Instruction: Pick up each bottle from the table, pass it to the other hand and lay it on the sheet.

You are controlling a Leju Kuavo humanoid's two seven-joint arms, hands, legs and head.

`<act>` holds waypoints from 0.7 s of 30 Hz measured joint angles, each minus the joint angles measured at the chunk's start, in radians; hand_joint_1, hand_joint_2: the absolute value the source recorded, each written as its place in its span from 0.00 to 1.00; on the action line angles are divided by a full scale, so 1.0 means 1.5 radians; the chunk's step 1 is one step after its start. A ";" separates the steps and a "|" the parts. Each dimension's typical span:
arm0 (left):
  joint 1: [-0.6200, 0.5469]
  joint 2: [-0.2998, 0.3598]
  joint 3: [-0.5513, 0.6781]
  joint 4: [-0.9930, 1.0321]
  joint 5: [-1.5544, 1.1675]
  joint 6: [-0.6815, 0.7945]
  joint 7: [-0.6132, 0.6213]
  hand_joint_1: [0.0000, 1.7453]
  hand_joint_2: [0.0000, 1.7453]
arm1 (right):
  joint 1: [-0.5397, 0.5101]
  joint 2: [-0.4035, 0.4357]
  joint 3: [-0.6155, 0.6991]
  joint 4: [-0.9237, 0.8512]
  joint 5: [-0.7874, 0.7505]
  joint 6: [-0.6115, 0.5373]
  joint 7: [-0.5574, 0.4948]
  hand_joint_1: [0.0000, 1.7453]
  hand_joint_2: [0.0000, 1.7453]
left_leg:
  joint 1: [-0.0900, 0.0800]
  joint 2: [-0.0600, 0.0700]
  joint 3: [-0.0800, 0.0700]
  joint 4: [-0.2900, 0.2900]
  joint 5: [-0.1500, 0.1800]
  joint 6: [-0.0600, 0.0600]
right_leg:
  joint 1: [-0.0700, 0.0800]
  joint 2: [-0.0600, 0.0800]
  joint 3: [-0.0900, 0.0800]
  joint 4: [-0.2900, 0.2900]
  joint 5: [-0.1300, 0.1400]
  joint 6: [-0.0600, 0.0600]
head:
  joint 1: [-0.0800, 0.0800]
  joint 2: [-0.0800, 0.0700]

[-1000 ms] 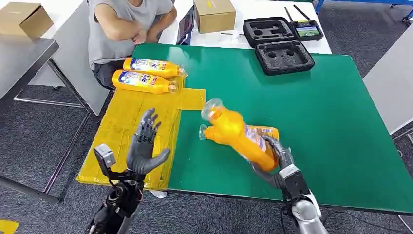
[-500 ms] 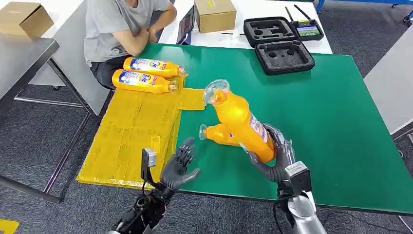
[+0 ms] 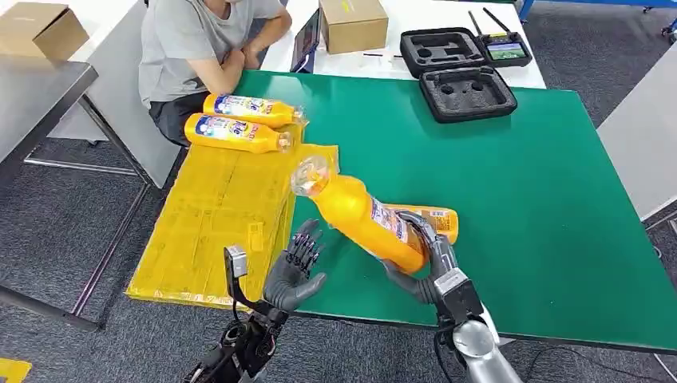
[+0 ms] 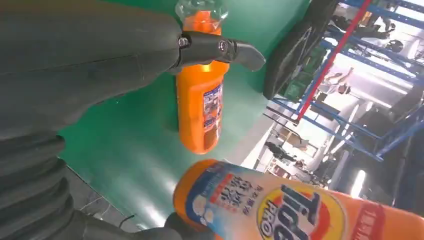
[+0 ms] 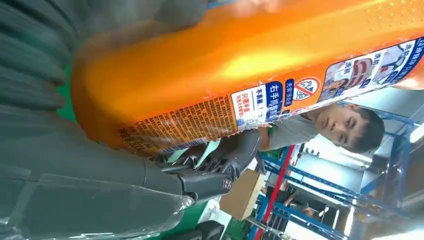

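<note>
Since half a second ago, the right hand [image 3: 431, 259] has tilted its orange bottle [image 3: 363, 219] over to the robot's left, so the clear cap end now points at the yellow sheet [image 3: 215, 215] instead of up and away. The left hand [image 3: 294, 267] has moved down from over the yellow sheet to near the front edge of the green worktop [image 3: 519, 175].

The right hand grips the bottle around its lower part, the fingers [image 5: 227, 150] wrapped on the label side, and the bottle hangs tilted above the worktop, not touching it. Its cap end is over the border between worktop and sheet. The left hand is open, palm turned to the bottle, fingers [image 3: 307, 243] spread and holding nothing; it is just beside the bottle, but I cannot tell if they touch. In the left wrist view the held bottle [image 4: 300, 210] is close in front of this hand.

A second orange bottle [image 3: 435, 219] lies on its side on the worktop, partly hidden behind the held one; the left wrist view shows most of it [image 4: 200, 100]. Two more bottles [image 3: 239, 120] lie side by side at the far end of the sheet, caps toward the worktop.

A person in a grey shirt [image 3: 180, 40] sits at the far left corner, arms folded. Two black foam cases [image 3: 455, 68] and a cardboard box [image 3: 351, 22] stand behind.
</note>
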 measured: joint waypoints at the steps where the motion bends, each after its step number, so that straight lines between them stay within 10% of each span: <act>1: 0.001 0.000 0.000 -0.004 0.001 0.001 -0.001 0.00 1.00 | -0.001 0.000 0.002 0.003 0.003 -0.001 0.000 1.00 1.00 | 0.000 0.000 0.000 0.000 0.000 0.000 | 0.000 0.000 0.000 0.000 0.000 0.000 | 0.000 0.000; 21: 0.020 0.001 -0.015 -0.095 0.003 0.019 0.009 0.00 1.00 | -0.013 0.032 0.007 0.059 0.035 -0.003 0.000 1.00 1.00 | 0.000 0.000 0.000 0.000 0.000 0.000 | 0.000 0.000 0.000 0.000 0.000 0.000 | 0.000 0.000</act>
